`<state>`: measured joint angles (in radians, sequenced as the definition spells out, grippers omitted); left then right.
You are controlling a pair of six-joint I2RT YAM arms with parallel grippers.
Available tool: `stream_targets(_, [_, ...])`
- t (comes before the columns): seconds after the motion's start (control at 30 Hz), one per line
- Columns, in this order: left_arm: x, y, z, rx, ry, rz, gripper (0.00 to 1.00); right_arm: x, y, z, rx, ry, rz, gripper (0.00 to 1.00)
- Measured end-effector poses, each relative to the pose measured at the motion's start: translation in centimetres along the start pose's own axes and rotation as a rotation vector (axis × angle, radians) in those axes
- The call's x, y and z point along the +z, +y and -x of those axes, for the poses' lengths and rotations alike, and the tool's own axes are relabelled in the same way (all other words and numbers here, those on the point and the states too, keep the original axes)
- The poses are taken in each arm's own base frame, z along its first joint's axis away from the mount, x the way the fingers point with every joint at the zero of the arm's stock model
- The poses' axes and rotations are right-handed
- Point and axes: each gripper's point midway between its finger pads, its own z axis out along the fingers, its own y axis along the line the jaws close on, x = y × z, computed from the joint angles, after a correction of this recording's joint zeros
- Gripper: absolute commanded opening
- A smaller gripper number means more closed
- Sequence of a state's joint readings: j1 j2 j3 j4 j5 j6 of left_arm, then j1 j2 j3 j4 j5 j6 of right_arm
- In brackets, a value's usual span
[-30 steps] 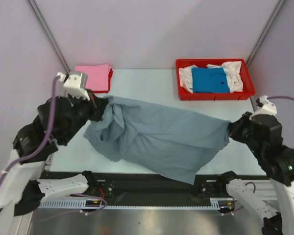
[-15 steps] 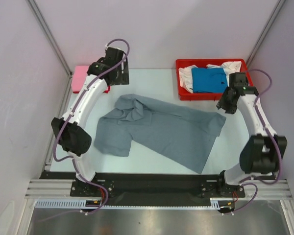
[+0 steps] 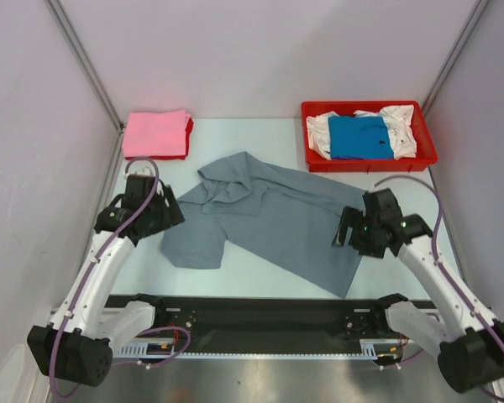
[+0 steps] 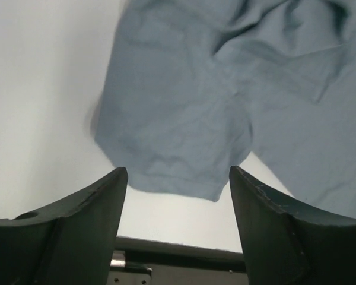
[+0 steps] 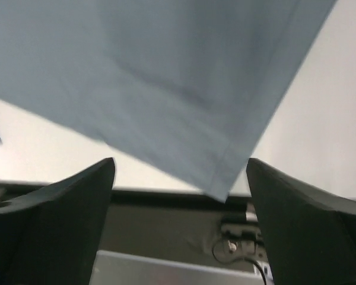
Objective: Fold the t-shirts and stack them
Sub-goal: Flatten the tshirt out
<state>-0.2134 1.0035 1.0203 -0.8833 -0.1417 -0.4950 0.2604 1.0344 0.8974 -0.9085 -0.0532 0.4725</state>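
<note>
A slate grey t-shirt [image 3: 269,214] lies spread and rumpled across the middle of the table, its collar end bunched at the far left. My left gripper [image 3: 170,215] hovers beside the shirt's left sleeve, open and holding nothing. In the left wrist view the left gripper [image 4: 177,175] frames the sleeve hem of the grey t-shirt [image 4: 178,113]. My right gripper [image 3: 346,232] hovers over the shirt's right edge, open and empty. In the right wrist view the right gripper [image 5: 181,163] has the near corner of the grey t-shirt [image 5: 166,71] lying on the table below its fingers, untouched.
A folded pink t-shirt [image 3: 155,133] rests on a red one [image 3: 187,141] at the far left corner. The red tray [image 3: 370,162] at the far right holds a bright blue t-shirt [image 3: 359,136] and a white one [image 3: 401,126]. The table's near edge meets a black rail [image 3: 260,312].
Both grippers have opened and let go of the grey t-shirt, which now lies on the table. Both arms have swung from the far side back toward the near edge.
</note>
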Motion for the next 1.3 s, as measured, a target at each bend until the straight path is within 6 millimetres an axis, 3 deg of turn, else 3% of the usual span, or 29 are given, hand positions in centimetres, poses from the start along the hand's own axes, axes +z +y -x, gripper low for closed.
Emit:
stream_targets(0.07, [1.0, 1.7, -2.6, -0.075, 0.061, 0.038, 0.72, 0.2, -0.6, -3.4, 0.023, 0.048, 0.013, 0.55])
stream_targets(0.1, [1.3, 2.3, -3.6, -0.118, 0.085, 0.051, 0.71, 0.3, -0.8, -4.9, 0.046, 0.063, 0.022, 0.30])
stream_targets(0.13, [1.5, 2.9, -4.4, -0.161, 0.100, 0.068, 0.70, 0.4, -1.0, -6.0, 0.071, 0.074, 0.031, 0.26])
stream_targets(0.27, [2.0, 5.2, -5.8, -0.344, 0.127, 0.145, 0.60, 1.5, -1.4, -9.1, 0.185, 0.145, 0.035, 0.29])
stream_targets(0.37, [2.9, 6.8, -7.5, -0.435, 0.164, 0.214, 0.62, 2.4, -1.4, -10.2, 0.213, 0.213, 0.011, 0.33])
stream_targets(0.5, [4.4, 7.8, -9.3, -0.478, 0.211, 0.252, 0.66, 2.6, -1.1, -10.2, 0.214, 0.221, 0.018, 0.44])
stream_targets(0.7, [7.4, 8.8, -10.6, -0.517, 0.266, 0.284, 0.63, 2.7, -0.8, -10.1, 0.204, 0.219, 0.034, 0.45])
stream_targets(0.87, [9.2, 8.8, -11.6, -0.527, 0.301, 0.280, 0.49, 2.6, -0.6, -10.0, 0.202, 0.213, 0.048, 0.45])
stream_targets(0.9, [9.4, 8.8, -11.6, -0.528, 0.301, 0.278, 0.42, 2.5, -0.6, -9.9, 0.202, 0.210, 0.051, 0.45])
stream_targets(0.93, [9.7, 8.7, -11.6, -0.531, 0.302, 0.273, 0.19, 2.5, -0.6, -9.9, 0.201, 0.208, 0.053, 0.44])
stream_targets(0.97, [9.8, 8.7, -11.5, -0.532, 0.301, 0.271, 0.07, 2.5, -0.5, -9.9, 0.200, 0.205, 0.055, 0.44])
stream_targets(1.0, [10.0, 8.7, -11.5, -0.530, 0.302, 0.270, 0.02, 2.5, -0.6, -9.9, 0.199, 0.205, 0.055, 0.44])
stream_targets(1.17, [9.8, 7.8, -10.1, -0.489, 0.277, 0.252, 0.02, 2.5, -0.6, -9.9, 0.194, 0.206, 0.053, 0.44])
stream_targets(1.3, [10.2, 3.2, -6.5, -0.390, 0.229, 0.152, 0.05, 2.8, -0.8, -10.0, 0.193, 0.223, 0.033, 0.45])
